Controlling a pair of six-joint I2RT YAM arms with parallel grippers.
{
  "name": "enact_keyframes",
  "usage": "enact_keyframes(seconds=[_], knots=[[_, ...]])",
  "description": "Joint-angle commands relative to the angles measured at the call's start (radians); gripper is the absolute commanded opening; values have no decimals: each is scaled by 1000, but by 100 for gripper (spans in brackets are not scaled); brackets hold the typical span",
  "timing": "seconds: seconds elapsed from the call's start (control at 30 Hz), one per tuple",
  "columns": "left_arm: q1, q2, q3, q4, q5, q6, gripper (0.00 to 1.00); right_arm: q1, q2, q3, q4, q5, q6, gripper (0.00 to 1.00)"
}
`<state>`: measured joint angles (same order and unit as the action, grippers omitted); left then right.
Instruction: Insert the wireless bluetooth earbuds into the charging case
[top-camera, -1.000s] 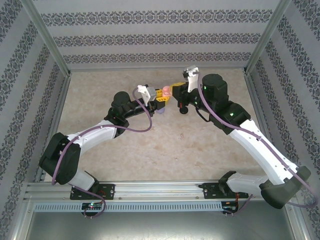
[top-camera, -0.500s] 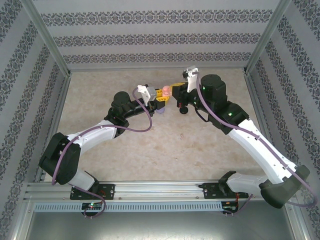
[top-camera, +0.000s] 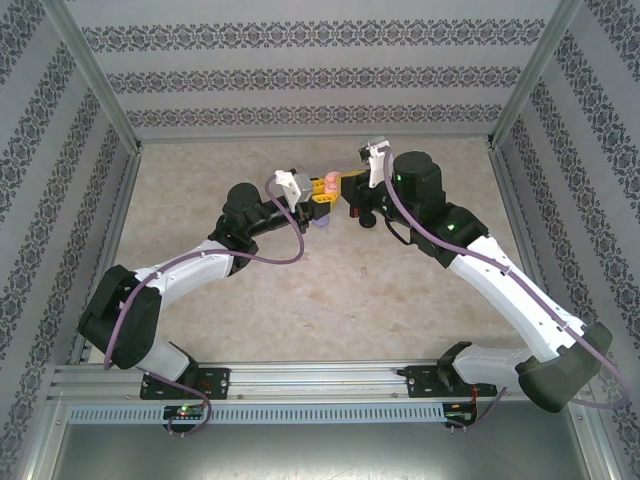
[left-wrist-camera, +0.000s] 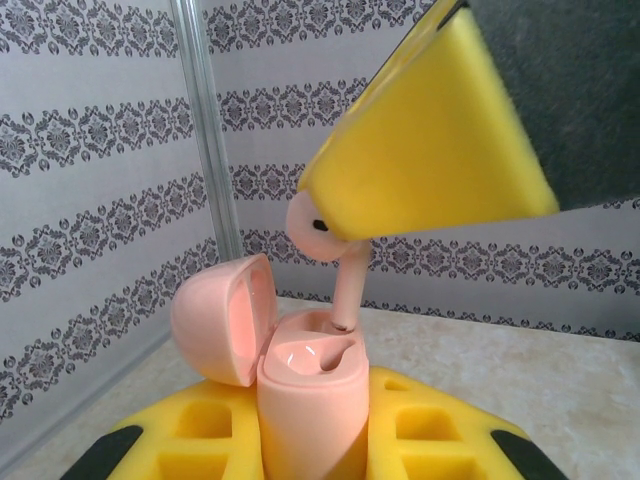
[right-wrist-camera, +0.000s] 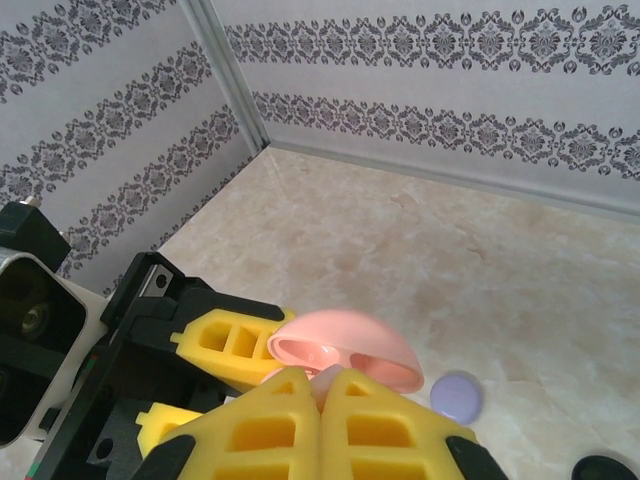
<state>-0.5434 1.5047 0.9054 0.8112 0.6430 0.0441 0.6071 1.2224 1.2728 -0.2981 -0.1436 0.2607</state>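
Observation:
A pale pink charging case (left-wrist-camera: 310, 400) stands upright with its lid (left-wrist-camera: 225, 320) swung open to the left, and my left gripper (left-wrist-camera: 312, 440) is shut on its body. Directly above it, my right gripper (right-wrist-camera: 320, 405) is shut on a pale pink earbud (left-wrist-camera: 318, 228). The earbud's stem (left-wrist-camera: 348, 295) points down, with its tip at the rim of the case's far slot. From above, both grippers meet at the pink case (top-camera: 330, 183) at the back middle of the table. In the right wrist view the open lid (right-wrist-camera: 345, 345) lies just beyond my yellow fingertips.
A closed round purple case (top-camera: 322, 222) lies on the table just under the left gripper, also in the right wrist view (right-wrist-camera: 457, 396). A black round case (top-camera: 368, 218) sits below the right gripper. Patterned walls and a metal corner post (left-wrist-camera: 205, 130) close in the back.
The right arm has shifted a little to the left, bringing the earbud closer over the case. The left arm and the case have stayed still.

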Motion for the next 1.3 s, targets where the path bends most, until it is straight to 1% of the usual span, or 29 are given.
enact_keyframes(seconds=[0.0,0.33,0.47,0.6,0.77,0.8,0.83,0.97,1.07,1.27], knots=[[-4,-23,6,46,14,0,0,12,15,-13,18,-10,13,4],[-4,-36,2,50,4,7,0,10,31,-17,3,0,16,4],[-4,-35,0,49,3,2,0,8,50,-7,-18,8,27,7],[-4,-35,-6,45,-6,0,0,-7,53,12,-31,23,57,19],[-4,-26,-16,58,-21,-7,0,-44,8,33,-23,9,112,60],[-4,-25,-18,61,-26,-8,0,-53,-9,34,-21,6,126,65],[-4,-24,-20,66,-29,-10,0,-61,-23,35,-20,4,138,68],[-4,-21,-32,81,-52,-9,0,-102,-87,29,-29,-12,195,76],[-4,-25,-45,91,-78,-1,0,-138,-124,8,-65,-24,251,77],[-4,-48,-84,126,-171,27,0,-189,-156,-123,-188,23,326,76]])
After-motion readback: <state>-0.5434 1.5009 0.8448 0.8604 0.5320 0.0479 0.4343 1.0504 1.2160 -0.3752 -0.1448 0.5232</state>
